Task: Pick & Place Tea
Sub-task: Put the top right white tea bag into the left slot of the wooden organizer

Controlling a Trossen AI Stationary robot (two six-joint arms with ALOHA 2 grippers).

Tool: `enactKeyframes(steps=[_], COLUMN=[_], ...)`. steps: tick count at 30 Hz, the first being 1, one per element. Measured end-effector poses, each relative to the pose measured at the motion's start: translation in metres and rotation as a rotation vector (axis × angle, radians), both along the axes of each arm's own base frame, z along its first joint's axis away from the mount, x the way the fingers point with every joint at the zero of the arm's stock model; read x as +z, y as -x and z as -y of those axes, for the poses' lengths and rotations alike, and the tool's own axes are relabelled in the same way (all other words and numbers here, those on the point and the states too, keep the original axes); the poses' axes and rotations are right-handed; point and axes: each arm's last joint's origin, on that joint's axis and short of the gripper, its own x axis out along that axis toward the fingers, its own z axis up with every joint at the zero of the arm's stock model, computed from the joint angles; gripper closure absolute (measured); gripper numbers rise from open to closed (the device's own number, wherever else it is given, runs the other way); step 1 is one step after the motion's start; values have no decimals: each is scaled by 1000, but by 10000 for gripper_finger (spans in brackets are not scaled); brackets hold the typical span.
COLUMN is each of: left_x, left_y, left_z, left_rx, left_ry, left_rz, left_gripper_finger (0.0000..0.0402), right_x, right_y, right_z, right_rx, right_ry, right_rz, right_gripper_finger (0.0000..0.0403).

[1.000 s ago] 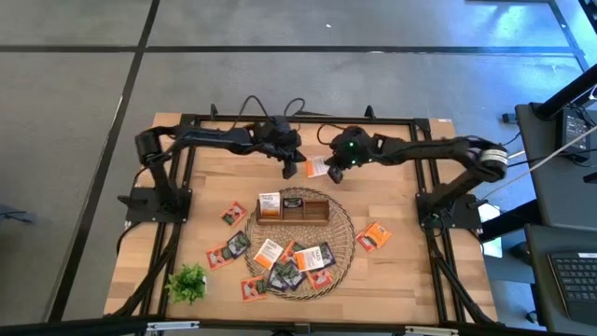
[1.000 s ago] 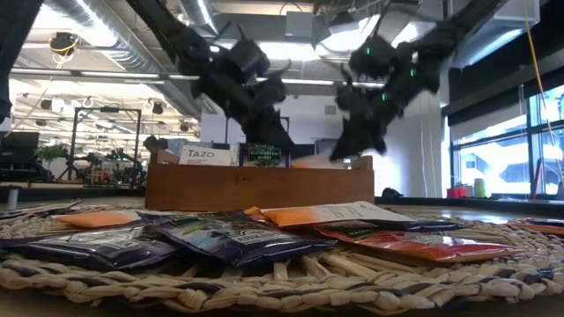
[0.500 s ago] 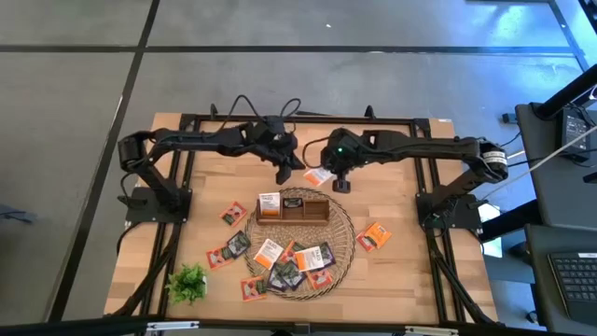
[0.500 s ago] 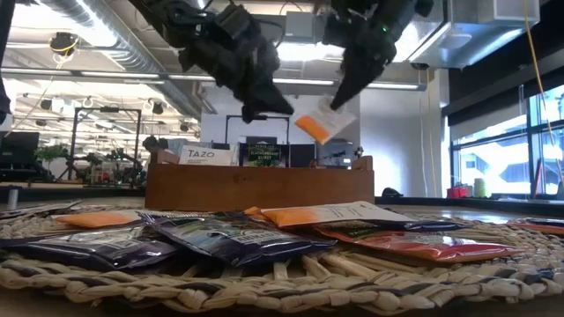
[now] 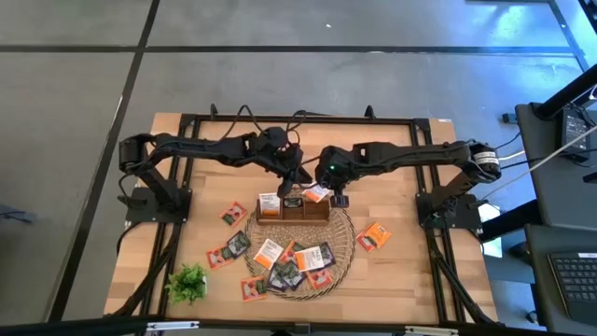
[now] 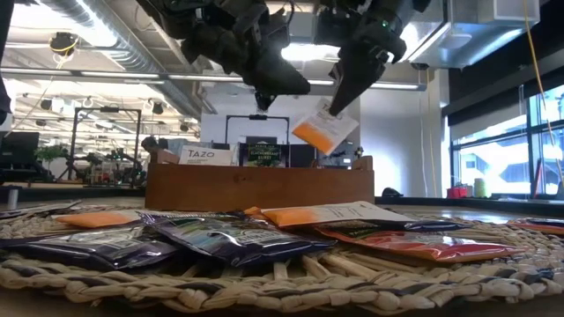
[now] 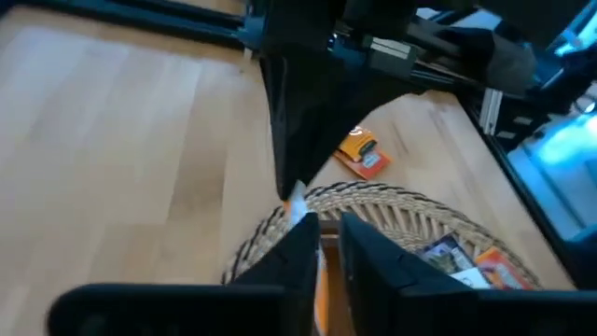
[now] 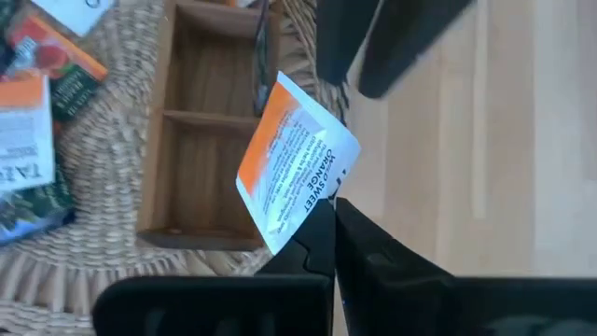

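My right gripper is shut on a white-and-orange tea sachet, which hangs above the right end of the wooden three-compartment tray and also shows in the low view as the sachet. My left gripper is slightly open and hovers just beside it, over the tray's far edge, touching nothing that I can see. One sachet stands in the tray's left compartment and a dark one in the middle. Several more sachets lie flat on the round wicker mat. My right gripper pinches the white-and-orange sachet by one white corner between its two fingers. The fingers come from above, slanting down. The sachet is lifted clear and hangs tilted below the fingers, its orange end lowest, above the tray.
Loose sachets lie on the bare wood left of the mat, near its front and to its right. A green plant sprig sits near the table's near left corner. Dark frame rails run along both sides.
My right gripper has carried the sachet from beyond the tray toward the table's near edge and up, until it hangs over the tray's right end. My left gripper has moved alongside it, a little toward the tray.
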Motion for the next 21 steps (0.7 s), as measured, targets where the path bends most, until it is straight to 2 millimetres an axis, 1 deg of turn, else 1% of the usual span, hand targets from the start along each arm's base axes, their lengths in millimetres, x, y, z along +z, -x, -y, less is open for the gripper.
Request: enactKeyframes(steps=[6, 10, 16, 21], left_x=[1, 1, -1, 0], left_y=[-1, -2, -1, -1], left_z=[4, 4, 3, 2], left_rx=[-25, -18, 20, 18], left_ry=[-29, -37, -54, -63], left_rz=[15, 18, -7, 5], left_gripper_finger=[299, 279, 272, 281], right_x=[1, 3, 4, 5], right_y=[-3, -5, -6, -7], right_z=[-7, -6, -4, -4], right_rx=[5, -15, -55, -52], right_ry=[-1, -3, 63, 65], right_rz=[27, 60, 74, 87], right_gripper_finger=[398, 398, 398, 397])
